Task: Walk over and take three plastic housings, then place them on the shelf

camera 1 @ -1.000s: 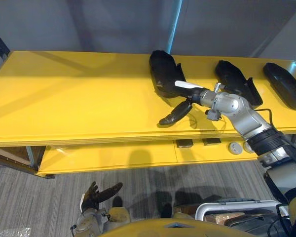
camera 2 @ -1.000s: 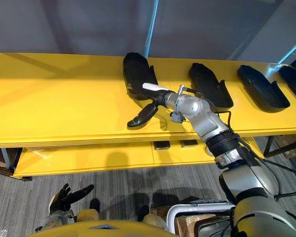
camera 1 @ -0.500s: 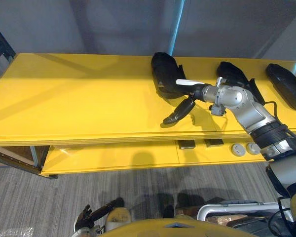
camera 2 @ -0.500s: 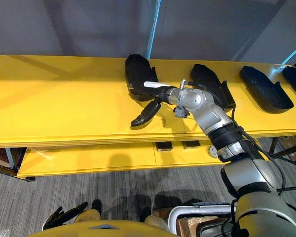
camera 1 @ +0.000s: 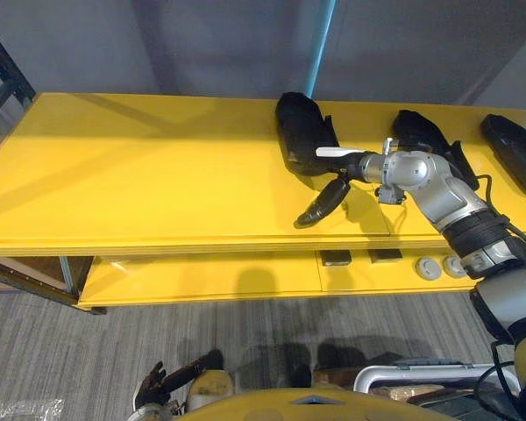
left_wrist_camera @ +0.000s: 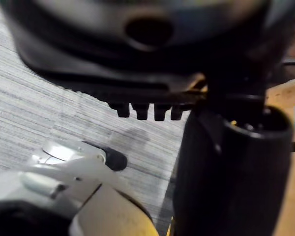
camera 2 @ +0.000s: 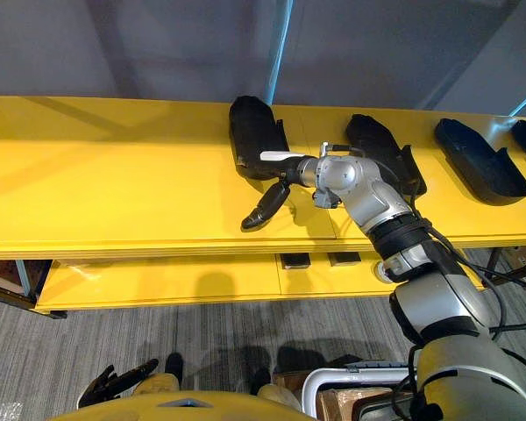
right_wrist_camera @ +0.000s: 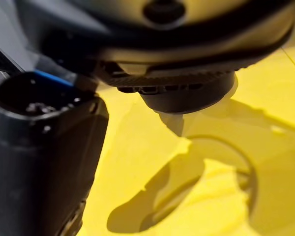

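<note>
Right hand (camera 2: pixel 287 178) is out over the yellow shelf (camera 2: pixel 114 175), fingers straight, white-backed and at the near end of the leftmost black housing (camera 2: pixel 252 132), another housing (camera 2: pixel 381 151) just beside the arm.

Housings (camera 2: pixel 256 136) abreast on shelf (camera 2: pixel 114 175)

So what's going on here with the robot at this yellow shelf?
The robot's right hand is stretched over the top board of the long yellow shelf, fingers straight and holding nothing. Its white-backed fingers are at the near edge of the leftmost black plastic housing; I cannot tell whether they touch. A second black housing and a third black housing lie further right on the same board. The left hand hangs low, open and empty.
</note>
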Controlling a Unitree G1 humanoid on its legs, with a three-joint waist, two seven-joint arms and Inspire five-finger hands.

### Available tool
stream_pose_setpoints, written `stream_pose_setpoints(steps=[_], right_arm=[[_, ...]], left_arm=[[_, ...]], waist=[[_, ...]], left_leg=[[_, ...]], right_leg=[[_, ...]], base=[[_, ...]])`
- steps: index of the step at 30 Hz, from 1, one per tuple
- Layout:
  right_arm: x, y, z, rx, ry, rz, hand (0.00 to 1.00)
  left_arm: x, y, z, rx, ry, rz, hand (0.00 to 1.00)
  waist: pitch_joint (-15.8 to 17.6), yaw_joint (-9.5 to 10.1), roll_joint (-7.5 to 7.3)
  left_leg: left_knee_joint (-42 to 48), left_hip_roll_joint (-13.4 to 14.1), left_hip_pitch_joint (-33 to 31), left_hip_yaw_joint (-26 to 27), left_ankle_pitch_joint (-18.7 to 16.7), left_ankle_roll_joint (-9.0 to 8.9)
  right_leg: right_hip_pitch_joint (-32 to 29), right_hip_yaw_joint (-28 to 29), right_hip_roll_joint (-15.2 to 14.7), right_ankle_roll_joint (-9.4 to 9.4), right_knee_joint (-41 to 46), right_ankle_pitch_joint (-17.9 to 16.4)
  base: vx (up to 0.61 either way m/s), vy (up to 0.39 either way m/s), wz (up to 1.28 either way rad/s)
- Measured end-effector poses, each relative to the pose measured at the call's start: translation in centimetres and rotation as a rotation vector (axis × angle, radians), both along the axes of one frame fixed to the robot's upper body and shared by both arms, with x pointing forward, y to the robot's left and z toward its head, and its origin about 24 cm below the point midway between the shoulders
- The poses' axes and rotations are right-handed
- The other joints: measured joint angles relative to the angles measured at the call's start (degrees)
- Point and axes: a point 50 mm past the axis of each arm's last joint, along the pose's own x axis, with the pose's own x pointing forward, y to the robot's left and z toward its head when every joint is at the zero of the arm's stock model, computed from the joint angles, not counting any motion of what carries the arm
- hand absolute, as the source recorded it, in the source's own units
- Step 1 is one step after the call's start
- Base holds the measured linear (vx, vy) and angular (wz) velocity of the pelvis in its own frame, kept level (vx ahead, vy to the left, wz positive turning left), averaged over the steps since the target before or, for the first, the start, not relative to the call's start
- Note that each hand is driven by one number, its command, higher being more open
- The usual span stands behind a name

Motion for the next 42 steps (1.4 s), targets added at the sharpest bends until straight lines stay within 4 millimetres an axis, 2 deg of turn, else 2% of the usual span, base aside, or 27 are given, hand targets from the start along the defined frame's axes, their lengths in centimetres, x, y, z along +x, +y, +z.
stream_pose_setpoints(steps=[13,26,42], right_arm=[[-0.3,0.0,0.4,0.001,0.044,-0.010,1.00],[-1.1,-0.1,-1.0,0.023,0.078,-0.015,1.00],[-2.0,-0.4,-2.4,0.016,0.095,-0.014,1.00]], left_arm=[[0.0,0.0,0.0,-0.006,-0.003,-0.006,1.00],[0.1,0.4,0.1,0.001,-0.007,-0.013,1.00],[0.1,0.4,0.1,0.002,-0.005,-0.012,1.00]], waist=[[-0.1,-0.03,-0.20],[-1.1,-0.27,-1.72],[-2.7,-0.45,-1.61]], left_leg=[[-0.1,0.0,0.3,0.6,-0.1,-0.09],[-0.1,0.0,0.7,1.4,-0.3,-0.16],[0.0,0.0,0.8,1.7,-0.3,-0.19]], right_leg=[[-0.3,0.3,0.0,0.01,0.0,0.0],[-0.5,1.3,-0.1,0.00,0.2,-0.1],[-0.7,1.6,-0.1,-0.05,0.6,-0.1]], base=[[0.00,0.000,-0.01],[0.00,0.001,-0.03],[0.00,0.000,0.00]])
